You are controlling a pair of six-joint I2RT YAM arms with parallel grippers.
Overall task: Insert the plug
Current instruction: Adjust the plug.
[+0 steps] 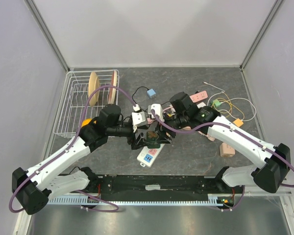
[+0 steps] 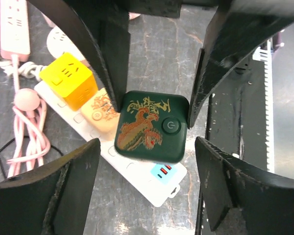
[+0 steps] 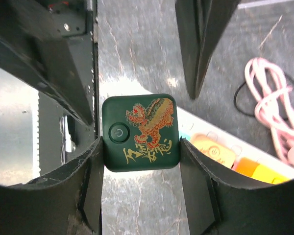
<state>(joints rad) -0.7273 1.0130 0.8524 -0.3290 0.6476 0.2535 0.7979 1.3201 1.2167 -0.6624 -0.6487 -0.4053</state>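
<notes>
The plug (image 3: pixel 139 132) is a dark green square adapter with a dragon print and a power button. My right gripper (image 3: pixel 141 147) is shut on it, one finger pressed against each side. It hangs over the end of the white power strip (image 2: pixel 137 171), next to a peach adapter (image 2: pixel 100 115) and a yellow cube adapter (image 2: pixel 68 78) that sit in the strip. The plug is not seated. My left gripper (image 2: pixel 148 152) is open, its fingers wide apart and clear of the plug (image 2: pixel 152 127). Both grippers meet over the strip (image 1: pixel 149 154) at the table's middle.
A wire dish rack (image 1: pixel 88 103) holding discs stands at the back left. Loose adapters and cables (image 1: pixel 220 105) lie at the back right, and a peach block (image 1: pixel 227 149) sits to the right. A coiled pink cable (image 2: pixel 24 122) and a pink power strip (image 2: pixel 14 24) lie beside the white strip.
</notes>
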